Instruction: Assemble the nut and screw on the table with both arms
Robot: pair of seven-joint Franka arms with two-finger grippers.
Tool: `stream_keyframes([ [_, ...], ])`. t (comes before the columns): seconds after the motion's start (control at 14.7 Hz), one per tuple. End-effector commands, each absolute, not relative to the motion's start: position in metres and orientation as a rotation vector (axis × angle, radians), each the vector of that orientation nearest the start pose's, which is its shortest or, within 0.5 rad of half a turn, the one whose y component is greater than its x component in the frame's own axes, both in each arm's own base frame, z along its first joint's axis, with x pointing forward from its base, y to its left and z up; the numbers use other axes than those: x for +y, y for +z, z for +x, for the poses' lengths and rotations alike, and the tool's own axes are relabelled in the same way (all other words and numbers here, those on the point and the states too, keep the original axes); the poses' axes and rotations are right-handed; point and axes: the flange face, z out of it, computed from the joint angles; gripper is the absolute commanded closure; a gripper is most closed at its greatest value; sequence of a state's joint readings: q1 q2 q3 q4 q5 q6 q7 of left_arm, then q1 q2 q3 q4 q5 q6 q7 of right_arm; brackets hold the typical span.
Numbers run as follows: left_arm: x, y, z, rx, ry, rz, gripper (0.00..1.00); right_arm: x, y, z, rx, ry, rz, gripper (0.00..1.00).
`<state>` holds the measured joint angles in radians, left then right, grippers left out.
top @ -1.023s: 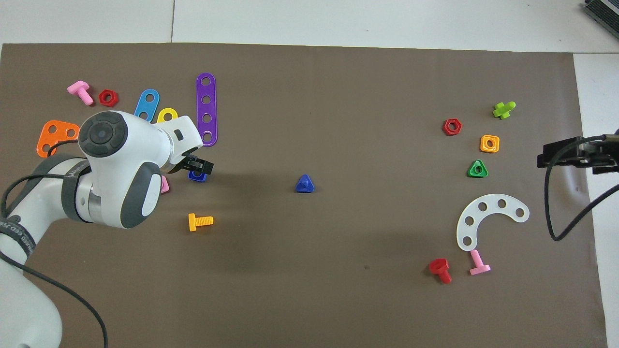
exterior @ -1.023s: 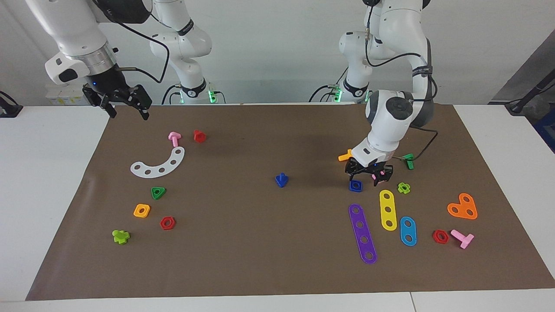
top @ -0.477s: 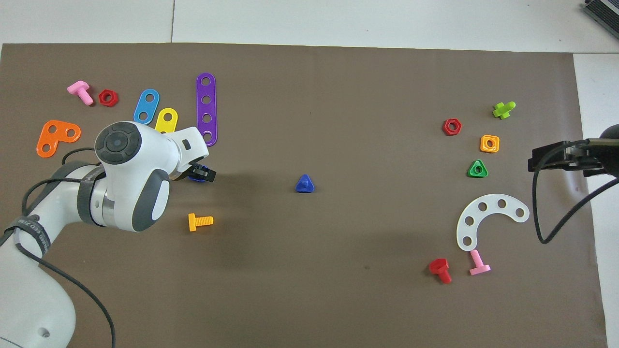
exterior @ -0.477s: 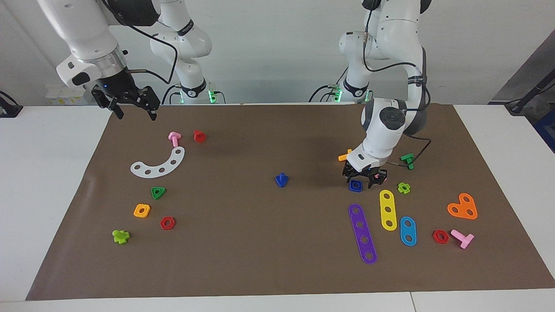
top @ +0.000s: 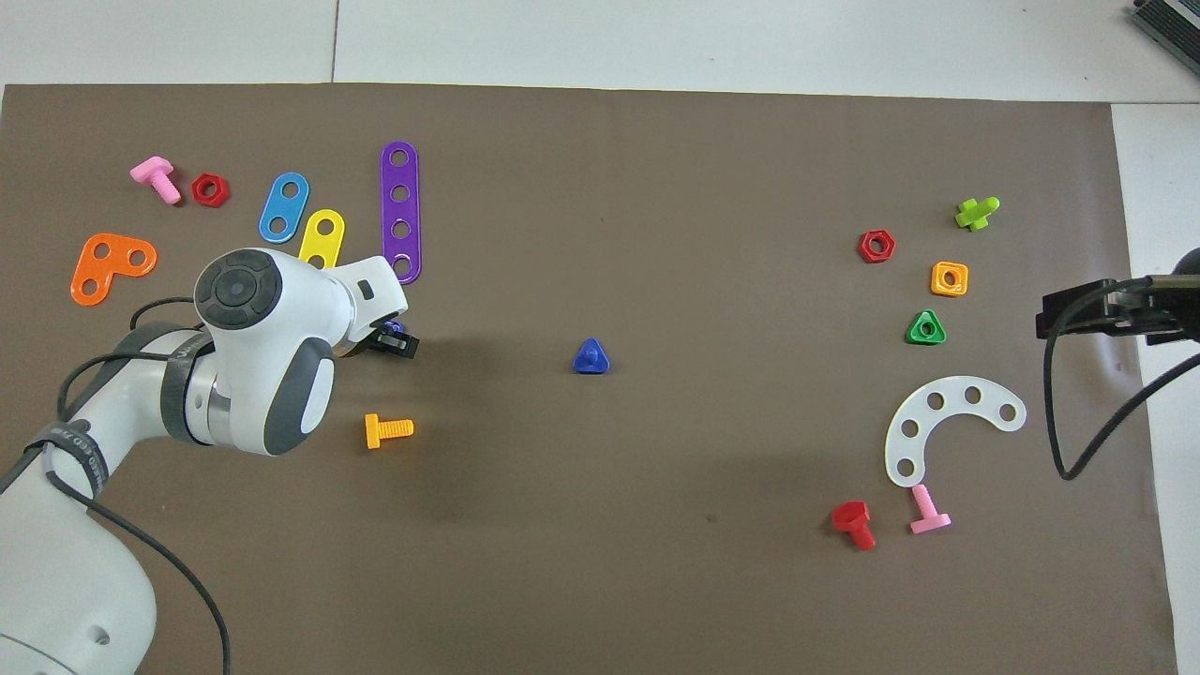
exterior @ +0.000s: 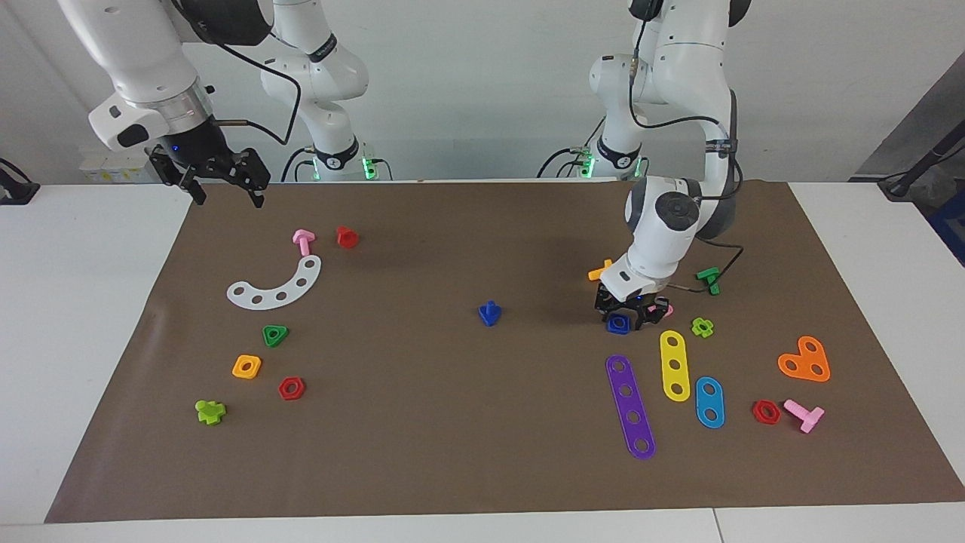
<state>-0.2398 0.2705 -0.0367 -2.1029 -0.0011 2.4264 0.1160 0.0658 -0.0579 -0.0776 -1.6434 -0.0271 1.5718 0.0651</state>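
Observation:
The dark-blue square nut point(exterior: 619, 323) lies on the brown mat point(exterior: 482, 452) toward the left arm's end; only a sliver of it shows in the overhead view point(top: 395, 327). My left gripper point(exterior: 620, 315) is down at the mat, right at the nut and partly covering it; it also shows in the overhead view point(top: 390, 339). The dark-blue screw point(exterior: 489, 313) stands head down in the middle of the mat, shaft up, and shows in the overhead view point(top: 591, 357). My right gripper point(exterior: 223, 190) is open and raised over the mat's edge at the right arm's end point(top: 1092, 310).
An orange bolt point(exterior: 601, 270), a pink piece point(exterior: 667, 309) and a green bolt point(exterior: 709, 280) lie close to the left gripper. Purple point(exterior: 630, 406), yellow point(exterior: 673, 365) and blue point(exterior: 709, 402) strips lie farther from the robots. A white curved strip point(exterior: 277, 285) lies at the right arm's end.
My left gripper has come down and shifted slightly toward the table's middle, settling at the blue nut. My right gripper swayed a little above the mat's edge. The screw has not moved.

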Motion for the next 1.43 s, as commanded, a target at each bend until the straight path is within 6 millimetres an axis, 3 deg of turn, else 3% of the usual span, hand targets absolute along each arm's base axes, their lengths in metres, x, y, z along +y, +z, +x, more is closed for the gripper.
stream_keyframes([
  [0.0,-0.158,0.293,0.558,0.608,-0.105,-3.101,0.37,-0.010,0.628,0.532,0.037,0.024,-3.178,0.00],
  [0.27,-0.159,0.292,0.558,0.601,-0.100,-3.103,0.50,-0.009,0.626,0.529,0.048,0.037,-3.158,0.00],
  [0.68,-0.159,0.293,0.558,0.601,-0.088,-3.103,0.81,-0.009,0.628,0.529,0.046,0.027,-3.158,0.00],
  [0.82,-0.161,0.298,0.562,0.532,-0.084,-3.118,0.87,-0.009,0.627,0.529,0.043,0.029,-3.158,0.00],
  [0.95,-0.182,0.314,0.568,0.432,-0.084,-3.138,0.96,-0.008,0.627,0.529,0.041,0.029,-3.158,0.00],
  [1.16,-0.211,0.333,0.574,0.306,-0.042,-3.153,0.97,-0.009,0.627,0.529,0.043,0.029,-3.158,0.00],
  [1.36,-0.254,0.342,0.565,0.166,-0.032,-3.166,0.97,-0.008,0.627,0.529,0.041,0.029,-3.158,0.00],
])
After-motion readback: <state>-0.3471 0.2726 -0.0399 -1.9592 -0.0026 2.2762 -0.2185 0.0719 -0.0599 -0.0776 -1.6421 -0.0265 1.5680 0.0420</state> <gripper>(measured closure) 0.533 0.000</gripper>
